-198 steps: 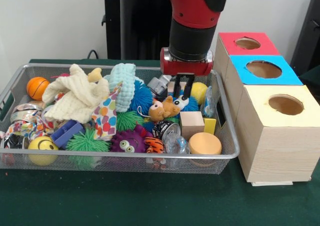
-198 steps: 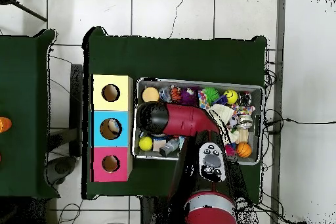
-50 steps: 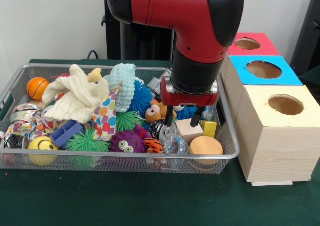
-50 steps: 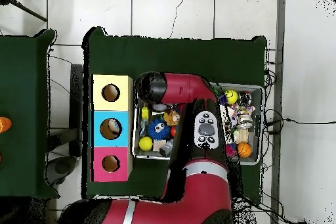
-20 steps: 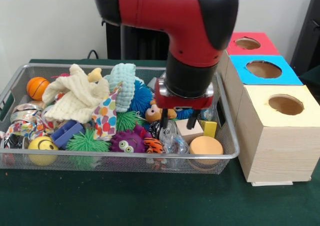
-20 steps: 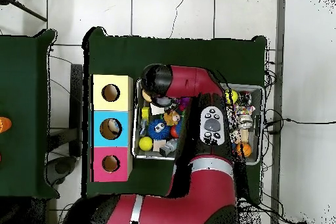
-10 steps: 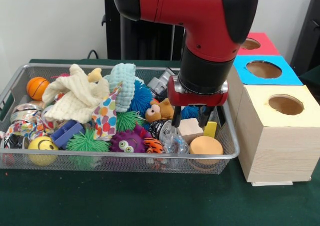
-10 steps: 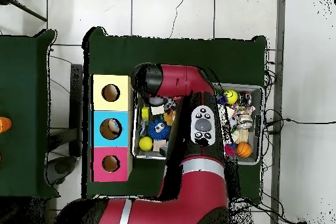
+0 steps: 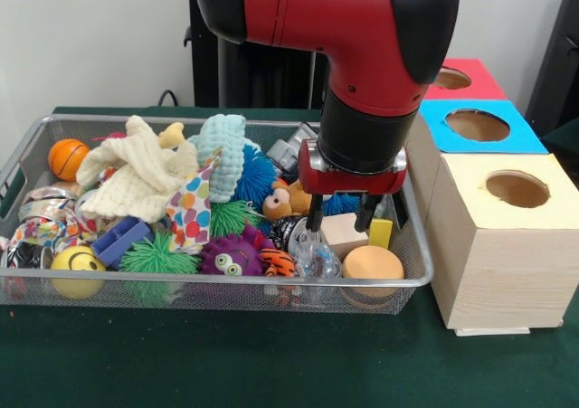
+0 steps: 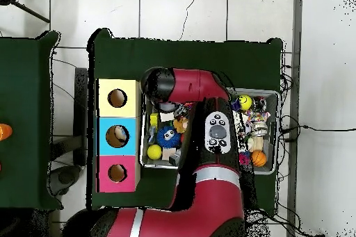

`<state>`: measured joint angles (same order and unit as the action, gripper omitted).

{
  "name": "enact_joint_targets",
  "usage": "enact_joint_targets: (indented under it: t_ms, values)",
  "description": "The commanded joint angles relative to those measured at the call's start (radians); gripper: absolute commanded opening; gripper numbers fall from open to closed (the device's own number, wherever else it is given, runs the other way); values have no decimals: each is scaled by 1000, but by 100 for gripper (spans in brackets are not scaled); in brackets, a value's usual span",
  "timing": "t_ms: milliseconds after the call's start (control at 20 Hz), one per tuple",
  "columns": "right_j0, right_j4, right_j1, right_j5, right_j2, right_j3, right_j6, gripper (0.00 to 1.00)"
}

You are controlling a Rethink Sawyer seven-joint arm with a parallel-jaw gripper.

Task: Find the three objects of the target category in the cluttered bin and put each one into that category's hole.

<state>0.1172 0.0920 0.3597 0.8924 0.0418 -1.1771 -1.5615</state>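
Three holed boxes (image 9: 493, 191) flank the bin (image 9: 412, 245); we hover at its box-side end. Gripper (image 9: 341, 220) hangs with fingers (image 9: 315, 216) spread, holding nothing, over the wooden block (image 9: 344, 233). We judge the block the likely target: rigid, light, smooth-faced. Best to pinch two flat opposite sides. The crinkly plastic (image 9: 317, 256) beside it may snag.

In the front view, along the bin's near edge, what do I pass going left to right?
Yellow smiley ball → green spiky ball → purple spiky toy → orange striped toy → orange disc.
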Motion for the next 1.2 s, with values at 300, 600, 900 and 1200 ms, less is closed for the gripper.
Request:
enact_joint_targets:
  t_ms: [300, 600, 900, 1200]
  values:
    - [43, 16, -31, 0, -65, -12, -36, 100]
    - [47, 17, -18, -7, -70, -36, -37, 100]
    - [35, 19, -9, -20, -67, -51, -54, 100]
    - [26, 5, -41, -68, -77, -59, -97, 100]
